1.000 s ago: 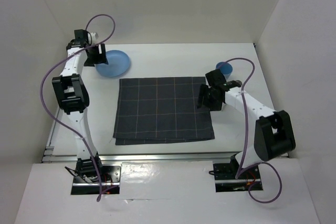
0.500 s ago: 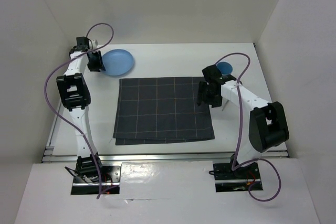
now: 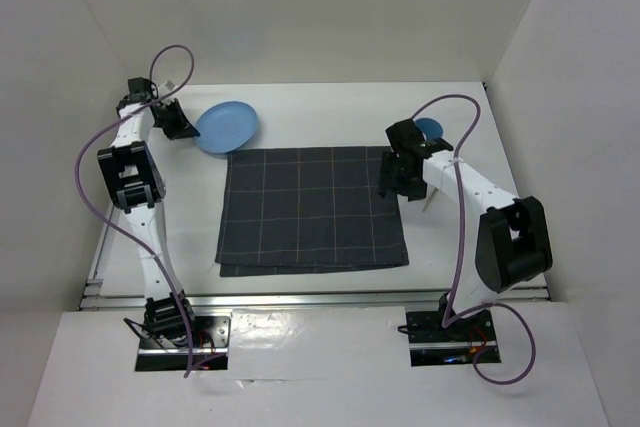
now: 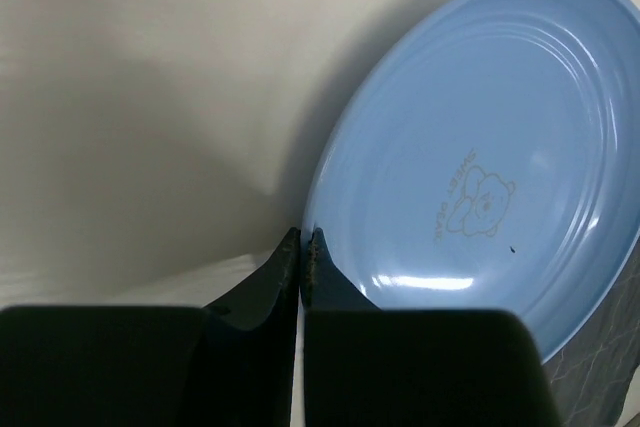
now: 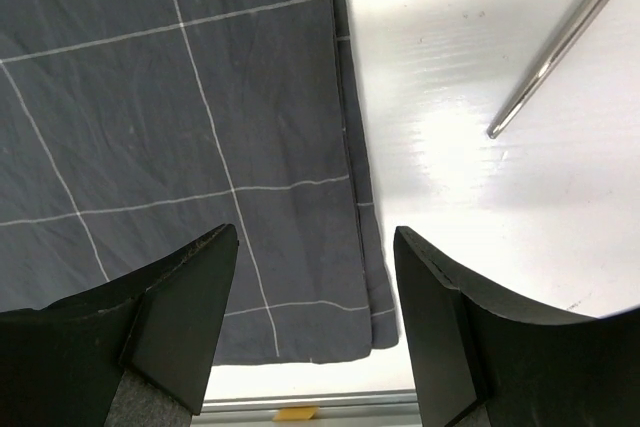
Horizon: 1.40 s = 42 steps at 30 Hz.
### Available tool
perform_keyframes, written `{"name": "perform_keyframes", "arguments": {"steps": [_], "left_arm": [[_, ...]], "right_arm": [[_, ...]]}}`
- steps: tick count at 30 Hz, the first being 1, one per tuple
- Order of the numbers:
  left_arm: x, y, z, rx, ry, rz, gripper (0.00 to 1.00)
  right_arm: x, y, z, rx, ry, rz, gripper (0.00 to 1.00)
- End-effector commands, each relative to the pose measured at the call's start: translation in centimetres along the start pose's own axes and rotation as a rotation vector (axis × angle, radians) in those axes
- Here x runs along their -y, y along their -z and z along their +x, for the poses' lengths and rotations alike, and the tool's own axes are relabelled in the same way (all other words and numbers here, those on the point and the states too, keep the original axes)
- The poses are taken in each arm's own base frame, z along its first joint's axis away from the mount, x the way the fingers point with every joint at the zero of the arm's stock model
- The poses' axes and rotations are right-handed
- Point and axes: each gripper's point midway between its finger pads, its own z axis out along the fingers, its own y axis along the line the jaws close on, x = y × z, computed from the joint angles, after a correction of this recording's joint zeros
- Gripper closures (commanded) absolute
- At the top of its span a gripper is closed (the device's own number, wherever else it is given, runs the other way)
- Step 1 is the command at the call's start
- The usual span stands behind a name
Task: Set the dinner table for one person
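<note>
Counter (image 3: 340, 107): white, railed edges, spans the whole cell floor under both arms. Dark grid mat (image 3: 310, 209) lies flat at its centre. Blue plate (image 3: 229, 127) is at the far left, its edge just over the mat's far-left corner; bear print on its face in the left wrist view. Can't tell whether it rests on the counter or is lifted. Left hand (image 4: 301, 239) is clenched on the plate's left rim, fingertips nearly touching. Right hand (image 5: 315, 235) is released, fingers wide apart, hovering over the mat's right edge. Thin metal rod (image 5: 560, 47) lies on bare counter just beside that edge. Small blue item (image 3: 431, 128) sits beyond the right arm, partly hidden.
</note>
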Motion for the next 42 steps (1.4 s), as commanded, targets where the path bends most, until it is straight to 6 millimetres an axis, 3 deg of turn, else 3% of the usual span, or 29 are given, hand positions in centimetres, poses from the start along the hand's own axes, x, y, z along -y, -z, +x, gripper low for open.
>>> {"name": "perform_keyframes", "arguments": {"steps": [1,4,5,7,8,10,11,13,14,15,16,17,18,19,20,21,22,23,24,25,28,32,37,42], "left_arm": [[-0.2,2.9,-1.4,0.034,0.031,-0.061,1.0],[0.3,4.2,-1.7,0.047,0.086,-0.015,1.0],[0.3,4.5,-0.8,0.029,0.144,0.065,1.0],[1.2,5.8,-1.5,0.049,0.204,0.154,1.0],[2.4,6.7,-2.3,0.064,0.183,0.192,1.0],[4.4,8.4,-1.8,0.022,0.164,0.26,1.0],[6.2,10.3,-2.8,0.045,0.122,0.296,1.0],[8.8,12.9,-2.9,0.052,0.047,0.383,1.0],[9.7,13.4,-2.0,0.036,0.019,0.385,1.0],[12.8,14.8,-1.6,0.054,-0.088,0.355,1.0],[14.3,15.0,-0.6,0.046,-0.169,0.326,1.0],[15.5,14.9,0.5,0.043,-0.322,0.301,1.0],[17.7,13.2,4.5,-0.053,-0.396,0.28,1.0],[19.9,14.2,6.1,-0.054,-0.487,0.287,1.0],[20.8,13.7,8.1,-0.086,-0.571,0.288,1.0],[20.5,12.4,11.9,-0.179,-0.576,0.277,1.0],[22.4,11.1,14.1,-0.198,-0.665,0.268,1.0],[23.2,10.9,15.5,-0.201,-0.703,0.262,1.0],[22.4,9.4,17.9,-0.254,-0.711,0.246,1.0],[23.7,8.7,19.8,-0.281,-0.754,0.26,1.0],[24.2,6.2,23.8,-0.395,-0.763,0.284,1.0],[23.1,3.2,26.0,-0.469,-0.753,0.252,1.0],[22.2,2.1,26.5,-0.461,-0.771,0.223,1.0],[23.3,2.0,25.3,-0.373,-0.806,0.248,1.0]], "right_arm": [[0.3,2.0,-0.1,0.043,-0.003,-0.004,0.28],[0.4,2.8,-0.6,0.073,-0.008,-0.01,0.28],[0.7,3.0,-0.1,0.067,-0.007,-0.006,0.28],[0.7,3.3,-0.3,0.077,-0.009,-0.012,0.28],[0.9,3.1,0.3,0.058,-0.016,-0.002,0.28],[1.0,3.6,0.4,0.072,-0.019,-0.01,0.28],[1.3,3.4,0.6,0.069,-0.018,0.004,0.28],[1.4,3.9,0.6,0.083,-0.03,-0.003,0.28],[1.5,4.0,0.9,0.085,-0.03,-0.005,0.28],[1.5,4.0,0.9,0.085,-0.042,-0.005,0.28],[1.4,4.2,0.8,0.099,-0.056,-0.014,0.28],[1.3,4.6,0.3,0.122,-0.061,-0.026,0.28],[1.2,4.4,0.7,0.109,-0.059,-0.031,0.28],[1.2,4.5,0.7,0.118,-0.07,-0.037,0.28],[1.2,4.5,0.7,0.118,-0.079,-0.038,0.28],[1.3,4.7,0.5,0.131,-0.081,-0.035,0.28],[1.4,4.5,0.8,0.123,-0.092,-0.031,0.28],[1.5,4.8,0.6,0.138,-0.095,-0.029,0.28],[1.8,4.6,0.9,0.135,-0.094,-0.015,0.28],[1.8,4.8,0.8,0.142,-0.095,-0.019,0.28],[2.5,5.4,1.3,0.155,-0.117,-0.004,0.27],[3.3,6.3,1.6,0.18,-0.133,0.004,0.25],[3.4,7.3,1.5,0.216,-0.15,-0.029,0.23],[3.3,7.4,1.5,0.218,-0.176,-0.034,0.22]]}}
